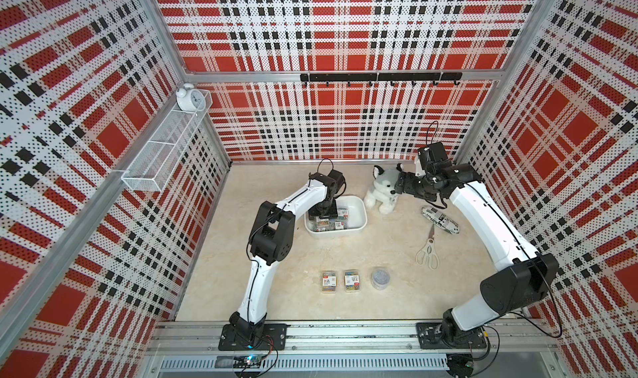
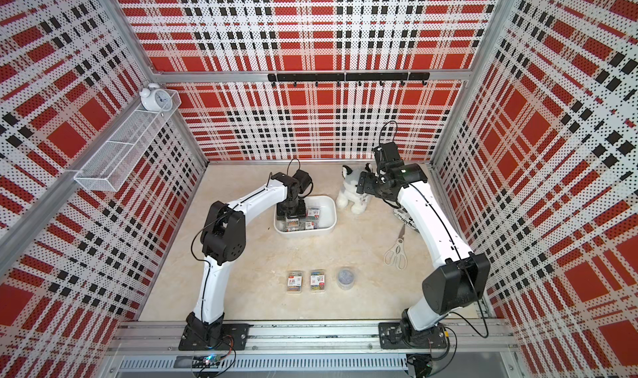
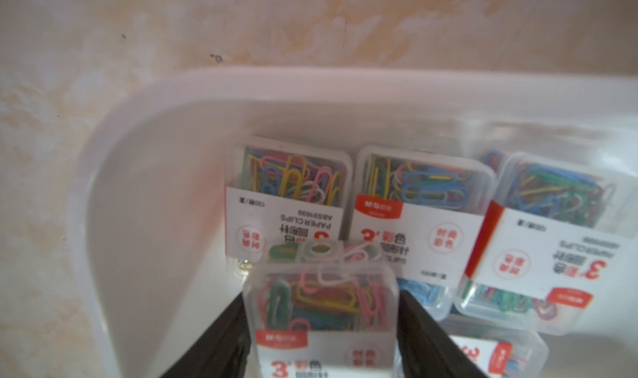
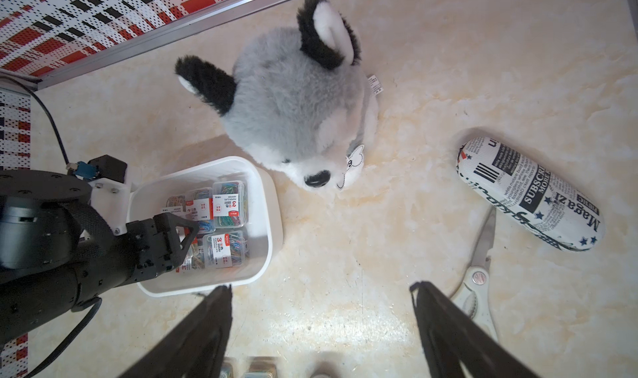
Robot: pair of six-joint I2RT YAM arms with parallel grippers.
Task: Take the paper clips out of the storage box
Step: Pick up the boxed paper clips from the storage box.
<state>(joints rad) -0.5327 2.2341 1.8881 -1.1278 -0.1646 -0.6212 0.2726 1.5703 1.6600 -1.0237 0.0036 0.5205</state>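
Observation:
The white storage box [image 1: 359, 221] [image 2: 332, 221] [image 3: 310, 79] [image 4: 272, 221] sits mid-table and holds several clear cases of coloured paper clips [image 3: 421, 200]. My left gripper [image 1: 324, 217] [image 3: 321, 293] reaches down into the box. Its black fingers [image 3: 414, 317] press both sides of one paper clip case [image 3: 321, 310]. Two more cases [image 1: 328, 281] [image 1: 352, 280] and a round clear tub [image 1: 380, 278] stand in a row near the table's front. My right gripper [image 1: 400, 183] [image 4: 321, 286] hovers open over bare table beside the plush dog, holding nothing.
A plush dog [image 1: 381, 191] [image 4: 303, 110] sits right of the box. A newspaper-print case [image 1: 440, 219] [image 4: 528, 193] and white scissors [image 1: 428, 248] [image 4: 480, 279] lie further right. On the left wall hang a wire-mesh basket [image 1: 165, 148] and a clock [image 1: 189, 98].

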